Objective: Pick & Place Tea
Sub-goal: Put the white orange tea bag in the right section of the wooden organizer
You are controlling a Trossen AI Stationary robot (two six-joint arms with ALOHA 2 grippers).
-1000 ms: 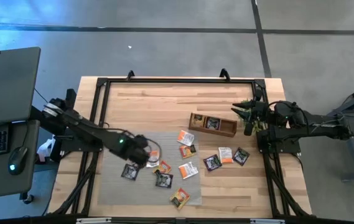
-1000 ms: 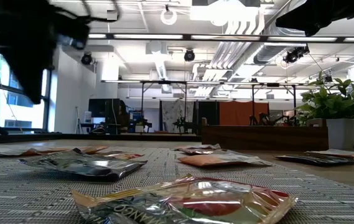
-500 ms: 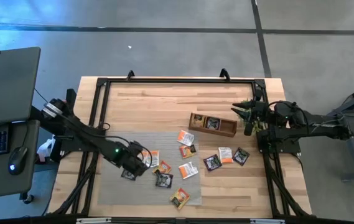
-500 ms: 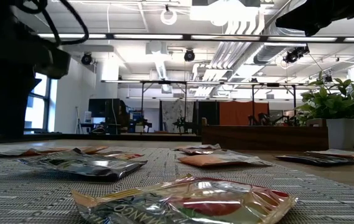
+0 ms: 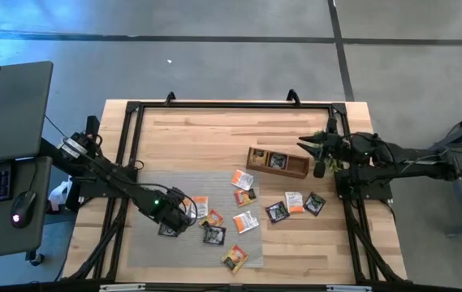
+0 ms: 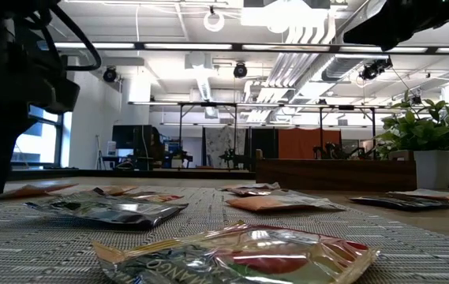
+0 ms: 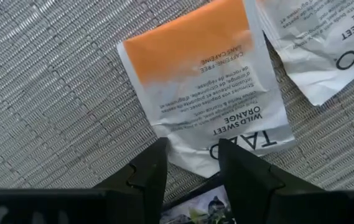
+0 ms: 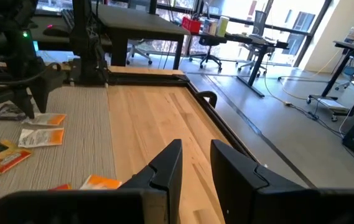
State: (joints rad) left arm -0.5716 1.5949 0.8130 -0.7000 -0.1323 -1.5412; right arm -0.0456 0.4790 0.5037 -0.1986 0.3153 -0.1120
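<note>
Several tea sachets, orange, black and white with orange print, lie flat on a grey woven mat (image 5: pixel 145 247) and on the bare wood to its right, such as an orange one (image 5: pixel 245 221) and a black one (image 5: pixel 276 212). My left gripper (image 5: pixel 177 217) is low over the mat's left part, open by a narrow gap (image 7: pixel 192 167). A white-and-orange sachet (image 7: pixel 208 87) lies just beyond its fingertips and a black sachet (image 7: pixel 195 208) lies under them. My right gripper (image 5: pixel 310 148) hangs open in the air (image 8: pixel 195 163) by the wooden tray's right end. My left gripper comes from above, pointing down. Its two fingers stand on either side of the near edge of the white-and-orange sachet (image 7: pixel 192 155) and over the black sachet. Whether the fingertips touch either sachet or the mat I cannot tell.
The long brown wooden tray (image 5: pixel 283 170) sits right of the table's middle with two sachets inside. A small green plant in a white pot (image 6: pixel 429 150) stands near the right arm. A black frame (image 5: pixel 231 105) runs round the table. Bare wood lies on the far half.
My left gripper has moved toward the table's near-left and come down onto the mat's left part, ending low over the black sachet. The sachets have stayed where they were.
</note>
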